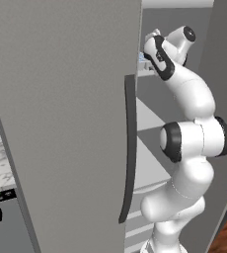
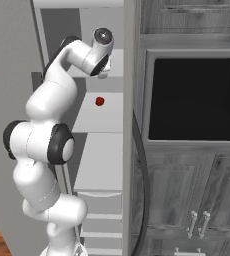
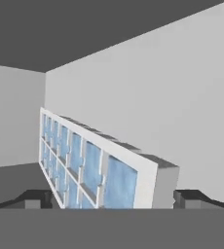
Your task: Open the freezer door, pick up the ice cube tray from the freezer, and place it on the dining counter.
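The freezer door, a tall flat matte grey slab, stands swung open, its long dark curved bar handle running down the edge. The white arm rises in a folded S, elbow bent, reaching up and into the grey-walled compartment beside a pale shelf bearing a small red object. The gripper is spread wide, a dark fingertip on either side of the ice cube tray, a white grid of pale-blue square cells lying between them.

Kitchen: open freezer door, panelled cabinets.
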{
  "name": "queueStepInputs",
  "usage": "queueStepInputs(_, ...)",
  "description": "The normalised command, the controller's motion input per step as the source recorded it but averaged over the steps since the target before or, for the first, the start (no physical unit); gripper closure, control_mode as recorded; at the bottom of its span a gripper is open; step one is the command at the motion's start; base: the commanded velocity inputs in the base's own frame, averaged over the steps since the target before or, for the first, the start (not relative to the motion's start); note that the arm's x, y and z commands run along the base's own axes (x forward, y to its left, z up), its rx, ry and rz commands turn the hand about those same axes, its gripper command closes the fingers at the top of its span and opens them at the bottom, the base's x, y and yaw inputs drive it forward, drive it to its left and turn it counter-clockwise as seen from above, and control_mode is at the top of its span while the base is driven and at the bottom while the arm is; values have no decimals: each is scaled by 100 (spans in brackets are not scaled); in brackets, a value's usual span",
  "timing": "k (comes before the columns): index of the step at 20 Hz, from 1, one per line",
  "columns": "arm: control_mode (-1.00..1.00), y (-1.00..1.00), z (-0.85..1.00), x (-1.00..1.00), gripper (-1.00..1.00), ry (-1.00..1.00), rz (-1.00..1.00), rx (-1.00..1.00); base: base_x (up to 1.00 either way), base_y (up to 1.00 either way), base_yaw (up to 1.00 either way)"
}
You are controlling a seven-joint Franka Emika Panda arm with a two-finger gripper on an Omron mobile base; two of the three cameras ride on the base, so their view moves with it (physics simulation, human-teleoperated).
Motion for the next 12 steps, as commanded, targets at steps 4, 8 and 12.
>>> queueStepInputs(4,-100,0,-9,36,-100,1,0,0,0,0,0)
queueStepInputs(8,-100,0,-4,37,-100,1,0,0,0,0,0)
queueStepInputs(12,-100,0,0,17,-100,1,0,0,0,0,0)
